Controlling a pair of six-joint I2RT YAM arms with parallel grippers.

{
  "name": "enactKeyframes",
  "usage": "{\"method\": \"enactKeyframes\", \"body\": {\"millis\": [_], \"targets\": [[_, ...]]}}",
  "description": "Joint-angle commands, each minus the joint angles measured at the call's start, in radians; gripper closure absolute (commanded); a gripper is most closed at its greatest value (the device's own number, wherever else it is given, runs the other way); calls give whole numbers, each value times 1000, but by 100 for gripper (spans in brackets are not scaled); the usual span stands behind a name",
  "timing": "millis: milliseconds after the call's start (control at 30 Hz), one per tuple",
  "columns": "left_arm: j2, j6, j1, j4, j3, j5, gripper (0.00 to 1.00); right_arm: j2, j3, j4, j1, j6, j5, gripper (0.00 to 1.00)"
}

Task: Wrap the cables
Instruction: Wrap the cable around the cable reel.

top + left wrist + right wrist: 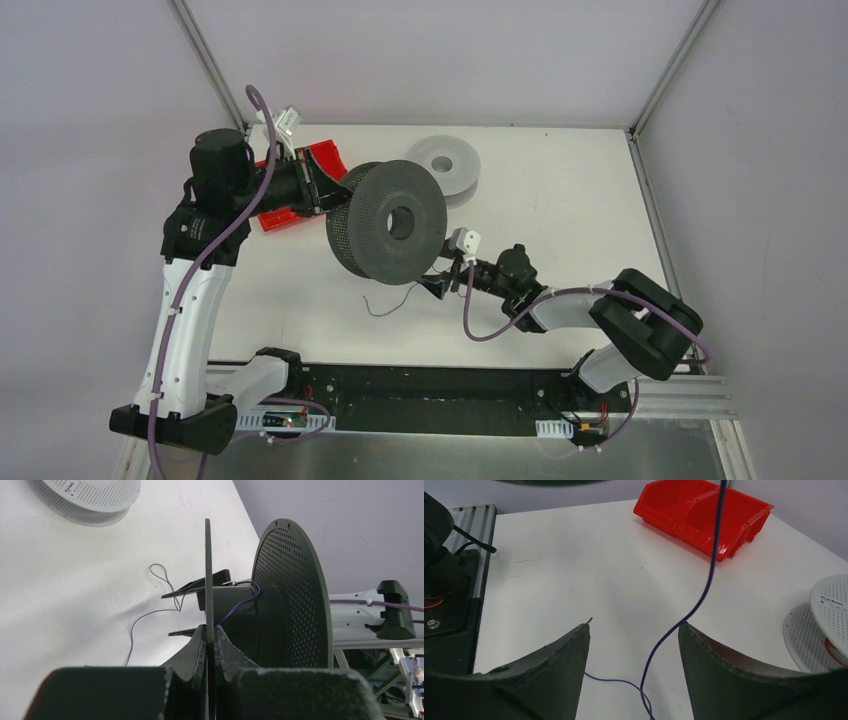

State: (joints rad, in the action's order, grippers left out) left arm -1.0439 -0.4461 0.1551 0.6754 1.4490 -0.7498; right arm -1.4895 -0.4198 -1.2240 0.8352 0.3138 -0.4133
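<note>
Two tools: the left tool (210, 636) is clamping, jaws together, on the thin front rim of the dark spool (386, 222) and is holding it tilted, with its flat face mostly up, over the surface (560, 230); the right tool (634, 630) is standing with its fingers apart, gripping nothing.
Cable place: the cable (704, 587) is hanging down from the core of the dark spool and passing between the fingers of the right tool, close beside one finger; I cannot tell if it is touching. Its loose end is lying in soft curls on the surface near the spool.
Cable on the core: only a turn or so is showing in the left wrist view, so I am judging that most of the winding is not yet done.
Handling: the cable is looking very thin, light and limp; it is likely slipping out of wide jaws and kinking or tangling if pulled hard.
Where to hold: I am thinking the straight hanging part just under the spool is best, pinched lightly so it can slide while being guided.
Other things: a pale spool (445, 165) is lying flat at the far side, and a red bin (704, 515) is sitting behind the left tool.
</note>
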Motion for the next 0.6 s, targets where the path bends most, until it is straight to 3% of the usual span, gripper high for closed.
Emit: {"method": "enactKeyframes", "body": {"millis": [0, 67, 267, 300, 367, 467, 567], "targets": [[46, -108, -8, -133, 41, -17, 100, -72, -28, -186, -3, -20, 0, 33], [53, -128, -8, -149, 29, 12, 100, -111, -15, -245, -4, -28, 37, 39], [84, -281, -8, -304, -38, 194, 100, -184, 22, -276, 8, -125, 67, 70], [101, -340, -8, -400, -84, 297, 100, -179, 41, -282, 38, -152, 119, 84], [126, -375, -8, -455, -124, 413, 100, -139, 62, -258, 72, -182, 170, 90], [145, -345, -6, -494, -171, 554, 100, -17, 61, -67, 141, -200, 254, 98], [139, -235, 8, -492, -199, 639, 100, 117, -57, 357, 238, -144, 296, 100]]}}
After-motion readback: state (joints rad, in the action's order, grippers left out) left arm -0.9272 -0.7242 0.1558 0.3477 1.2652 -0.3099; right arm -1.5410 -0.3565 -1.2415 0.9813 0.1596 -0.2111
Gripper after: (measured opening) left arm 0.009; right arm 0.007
